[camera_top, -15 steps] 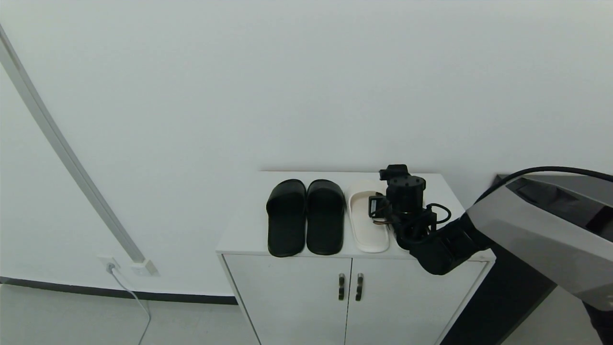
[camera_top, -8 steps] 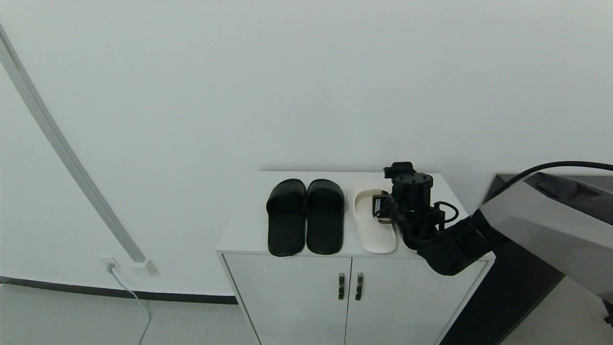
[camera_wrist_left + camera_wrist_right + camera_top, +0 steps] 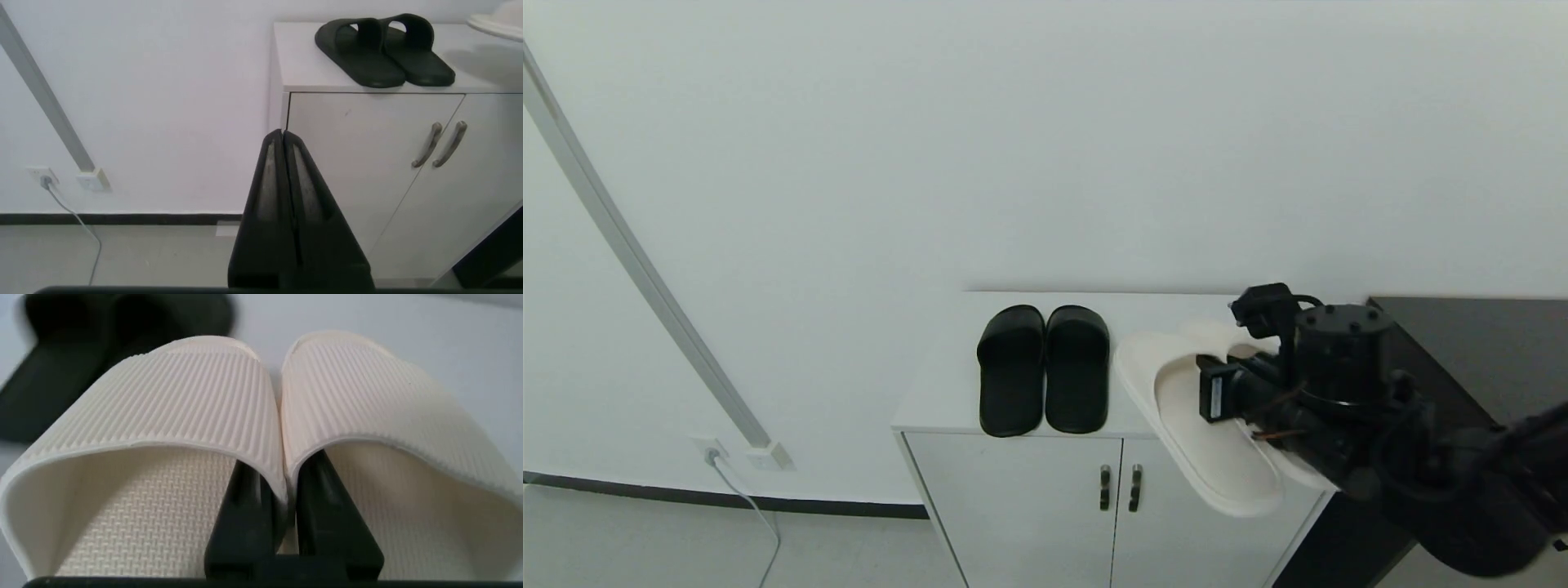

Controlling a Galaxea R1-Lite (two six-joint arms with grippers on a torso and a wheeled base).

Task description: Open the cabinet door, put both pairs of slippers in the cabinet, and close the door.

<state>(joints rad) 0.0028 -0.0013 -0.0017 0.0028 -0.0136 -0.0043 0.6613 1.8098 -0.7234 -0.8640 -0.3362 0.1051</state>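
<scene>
- The cabinet (image 3: 1029, 506) is standing with doors closed, the black slippers (image 3: 1044, 369) lying on top.
- Fingers (image 3: 245, 527) of the right gripper (image 3: 284, 490) are pinching the white slippers (image 3: 1217, 457) together past its front edge.
- The left gripper (image 3: 283, 140) is hanging closed, empty, before the white wall (image 3: 849, 163).

Shut cabinet doors (image 3: 1029, 514) block the inside; white slippers (image 3: 1217, 457) hang before the right door.

no readable txt, brands, nrs or signs anywhere; one pale sticker (image 3: 1211, 398) too small to read.
</scene>
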